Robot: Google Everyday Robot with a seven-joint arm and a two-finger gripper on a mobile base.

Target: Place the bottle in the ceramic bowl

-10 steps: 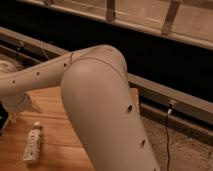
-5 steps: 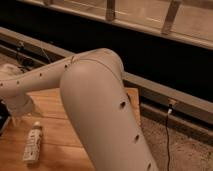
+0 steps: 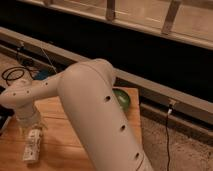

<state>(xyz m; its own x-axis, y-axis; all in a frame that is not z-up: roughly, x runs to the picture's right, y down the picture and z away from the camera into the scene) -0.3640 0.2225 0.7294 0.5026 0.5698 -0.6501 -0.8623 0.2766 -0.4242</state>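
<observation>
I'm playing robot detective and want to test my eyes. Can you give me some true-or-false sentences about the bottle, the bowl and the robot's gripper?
1. The bottle lies on the wooden table. True.
2. The bottle is inside the ceramic bowl. False: the bowl sits apart from it, at the table's far right, partly hidden behind the arm.
3. The gripper is just above the bottle, at the left side of the table. True.
4. The ceramic bowl is red. False: it is green.
</observation>
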